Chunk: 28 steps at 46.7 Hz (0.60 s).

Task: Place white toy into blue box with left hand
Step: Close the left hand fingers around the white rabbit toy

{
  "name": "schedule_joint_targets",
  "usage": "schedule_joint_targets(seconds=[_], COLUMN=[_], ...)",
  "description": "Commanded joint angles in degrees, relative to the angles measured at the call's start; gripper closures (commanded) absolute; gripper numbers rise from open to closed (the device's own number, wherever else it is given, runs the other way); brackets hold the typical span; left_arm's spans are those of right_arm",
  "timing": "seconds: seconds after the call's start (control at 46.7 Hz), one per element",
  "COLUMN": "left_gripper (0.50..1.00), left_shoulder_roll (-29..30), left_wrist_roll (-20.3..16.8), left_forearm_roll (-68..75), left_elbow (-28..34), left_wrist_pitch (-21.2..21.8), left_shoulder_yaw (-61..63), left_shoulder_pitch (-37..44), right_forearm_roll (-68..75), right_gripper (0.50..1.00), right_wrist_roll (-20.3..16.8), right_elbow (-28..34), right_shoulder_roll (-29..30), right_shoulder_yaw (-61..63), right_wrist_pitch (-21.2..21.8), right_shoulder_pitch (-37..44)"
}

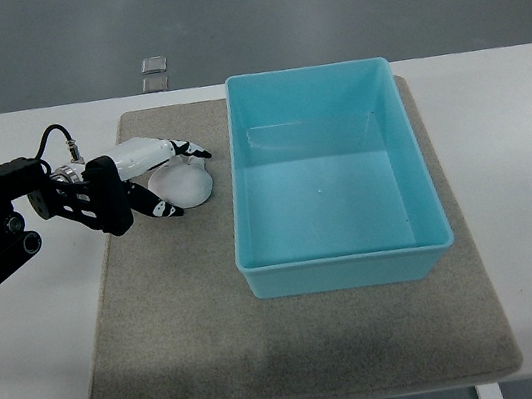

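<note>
The white toy [191, 187], a rounded pale lump, lies on the grey mat [185, 324] just left of the blue box [341, 258]. My left hand [187, 181] reaches in from the left edge and straddles the toy. Its white fingers [187, 150] with black tips stretch along the toy's far side, and the thumb [164, 208] lies along its near side. The fingers are spread and not clamped on the toy, which rests on the mat. The blue box is open-topped and holds nothing. No right arm shows.
The grey mat covers the middle of a white table [521, 149]. The box's left wall stands a few centimetres right of the toy. A black cable [53, 134] loops over the left forearm. A small clear item [154, 65] lies on the floor past the table's far edge.
</note>
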Motion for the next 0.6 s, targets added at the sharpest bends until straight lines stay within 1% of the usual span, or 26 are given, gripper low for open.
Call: schedule_joint_targets(seconds=[0.0, 0.064, 0.128, 0.171, 0.235, 0.257, 0.3, 0.321, 0.364, 0.385, 0.492, 0.535, 0.578], left_gripper=[0.645, 0.649, 0.679, 0.690, 0.754, 0.763, 0.765, 0.782, 0.844, 0.864, 0.883, 0.909, 0.913], left_shoulder_roll=[0.0, 0.0, 0.0, -0.1, -0.1, -0.1, -0.1, -0.1, -0.1, -0.1, -0.1, -0.1, -0.1], left_wrist_roll=[0.0, 0.0, 0.0, 0.0, 0.0, 0.0, 0.1, 0.2, 0.2, 0.3, 0.3, 0.3, 0.3], left_forearm_roll=[0.1, 0.0, 0.1, 0.1, 0.1, 0.1, 0.1, 0.1, 0.1, 0.1, 0.0, 0.0, 0.0], left_elbow=[0.0, 0.1, 0.1, 0.1, 0.1, 0.1, 0.2, 0.2, 0.2, 0.2, 0.5, 0.6, 0.7], left_wrist_pitch=[0.0, 0.0, 0.0, 0.0, 0.0, 0.0, 0.0, 0.0, 0.0, 0.0, 0.0, 0.0, 0.0], left_shoulder_yaw=[0.0, 0.0, 0.0, 0.0, 0.1, 0.1, 0.1, 0.1, 0.1, 0.1, 0.1, 0.1, 0.1], left_shoulder_pitch=[0.1, 0.1, 0.1, 0.1, -0.1, -0.1, -0.1, -0.1, -0.1, -0.1, -0.5, -1.0, -1.2], right_forearm_roll=[0.0, 0.0, 0.0, 0.0, -0.1, -0.1, -0.1, 0.0, -0.1, -0.1, 0.0, 0.0, 0.0], right_gripper=[0.564, 0.564, 0.564, 0.564, 0.564, 0.564, 0.564, 0.564, 0.564, 0.564, 0.564, 0.564, 0.564], right_wrist_roll=[0.0, 0.0, 0.0, 0.0, 0.0, 0.0, 0.0, 0.0, 0.0, 0.0, 0.0, 0.0, 0.0], right_elbow=[0.0, 0.0, 0.0, 0.0, 0.0, 0.0, 0.0, 0.0, 0.0, 0.0, 0.0, 0.0, 0.0], right_shoulder_roll=[0.0, 0.0, 0.0, 0.0, 0.0, 0.0, 0.0, 0.0, 0.0, 0.0, 0.0, 0.0, 0.0], right_shoulder_yaw=[0.0, 0.0, 0.0, 0.0, 0.0, -0.1, 0.0, -0.1, 0.0, 0.0, 0.0, 0.0, 0.0], right_wrist_pitch=[0.0, 0.0, 0.0, 0.0, 0.0, 0.0, 0.0, 0.0, 0.0, 0.0, 0.0, 0.0, 0.0], right_shoulder_pitch=[0.0, 0.0, 0.0, 0.0, 0.0, 0.0, 0.0, 0.0, 0.0, 0.0, 0.0, 0.0, 0.0])
